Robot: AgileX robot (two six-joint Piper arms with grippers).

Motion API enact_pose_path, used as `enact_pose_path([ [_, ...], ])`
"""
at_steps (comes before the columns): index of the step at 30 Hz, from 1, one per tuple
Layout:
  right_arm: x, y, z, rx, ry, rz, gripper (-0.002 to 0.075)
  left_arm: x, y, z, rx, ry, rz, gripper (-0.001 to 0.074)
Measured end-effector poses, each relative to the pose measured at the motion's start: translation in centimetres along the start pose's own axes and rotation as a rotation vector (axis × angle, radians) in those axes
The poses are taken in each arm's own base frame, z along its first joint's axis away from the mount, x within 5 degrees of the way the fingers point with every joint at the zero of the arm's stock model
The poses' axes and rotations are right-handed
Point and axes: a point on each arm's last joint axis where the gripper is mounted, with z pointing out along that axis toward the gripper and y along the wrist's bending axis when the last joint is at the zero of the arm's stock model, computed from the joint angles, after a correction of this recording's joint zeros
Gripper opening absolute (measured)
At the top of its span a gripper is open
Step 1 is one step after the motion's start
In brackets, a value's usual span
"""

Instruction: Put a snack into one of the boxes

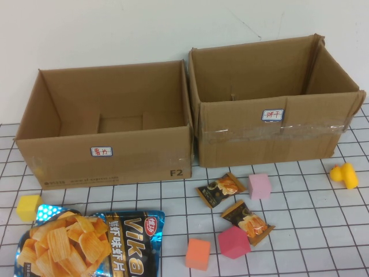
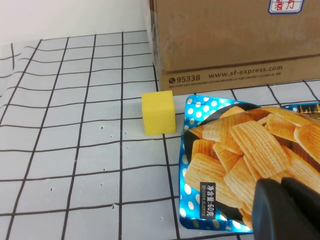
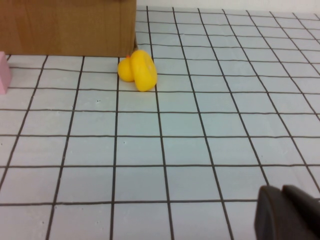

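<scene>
Nearest the high camera, a large blue chip bag (image 1: 92, 243) printed with ridged orange crisps lies flat on the gridded surface (image 1: 311, 231), in front of the left of two open cardboard boxes. That left box (image 1: 106, 130) and the right box (image 1: 271, 104) stand side by side, both empty so far as can be seen. Two small brown snack packets (image 1: 221, 190) (image 1: 248, 222) lie between pink, magenta and orange blocks; a yellow cube (image 1: 27, 206) sits just beside the bag, and a yellow rubber duck (image 1: 344, 175) by the right box. The left pincer (image 2: 286, 210) shows only as a dark tip well above the table; the right pincer (image 3: 287, 212) hovers over bare grid near the duck. Both are clenched, on nothing. No snack is boxed yet. The glossy, puffy bag could slip from a shallow pinch, or catch on the box's wall during the lift.
</scene>
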Motion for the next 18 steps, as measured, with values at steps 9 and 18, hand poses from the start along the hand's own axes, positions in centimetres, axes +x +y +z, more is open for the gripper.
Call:
enact_pose_path([
  [9, -1.2, -0.2, 0.0, 0.029, -0.149, -0.079, -0.0001, -1.1, 0.0, 0.0, -0.001, -0.139, 0.002, -0.0003],
  [18, -7.1, 0.7, -3.5, 0.01, -0.924, -0.191, -0.0001, -5.2, 0.0, -1.7, 0.0, -0.629, 0.002, -0.0003],
])
